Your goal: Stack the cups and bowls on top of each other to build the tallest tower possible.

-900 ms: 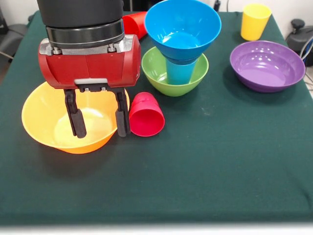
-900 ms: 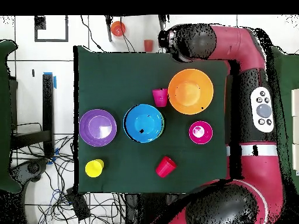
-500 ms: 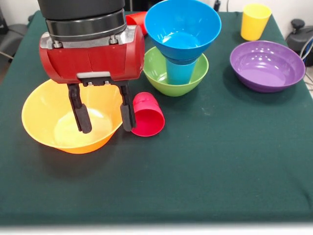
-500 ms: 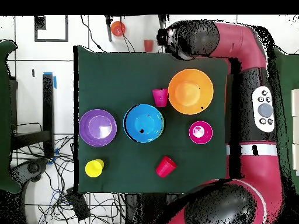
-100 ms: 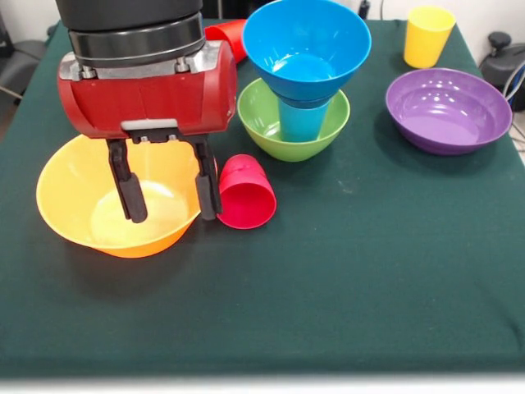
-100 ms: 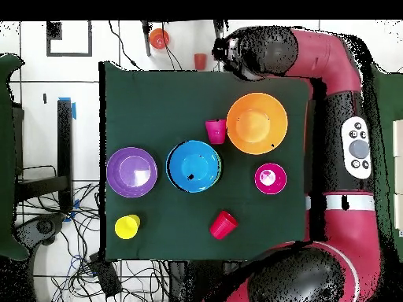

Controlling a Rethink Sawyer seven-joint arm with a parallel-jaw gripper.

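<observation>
Nearest the lower edge of the front view lies a bare stretch of the green-covered desk (image 5: pixel 344 304). Next, at left centre, comes the huge orange-yellow bowl (image 5: pixel 74 205), upright on the cloth. The pincer (image 5: pixel 168 197) hangs over it with its two dark fingers (image 5: pixel 130 190) spread apart and gripping nothing; both fingers are held high, well clear of the bowl and of a red cup (image 5: pixel 246 193) lying on its side with its mouth facing the camera. Farther back, in the upper centre, stands the tower (image 5: pixel 299 82): a green bowl (image 5: pixel 258 123) at the bottom, a light blue cup (image 5: pixel 300 121) upright inside it, and a blue bowl (image 5: pixel 303 41) balanced on top. To its right, well apart, sits the wide purple bowl (image 5: pixel 447 111), and behind that, at the upper right, the yellow cup (image 5: pixel 428 36) stands upright. A second red cup (image 5: pixel 228 37) lies at the far edge, partly hidden by the red arm (image 5: pixel 148 94). The overhead view also shows a small pinkish-red bowl (image 6: pixel 270 178) toward the right side of the cloth.
</observation>
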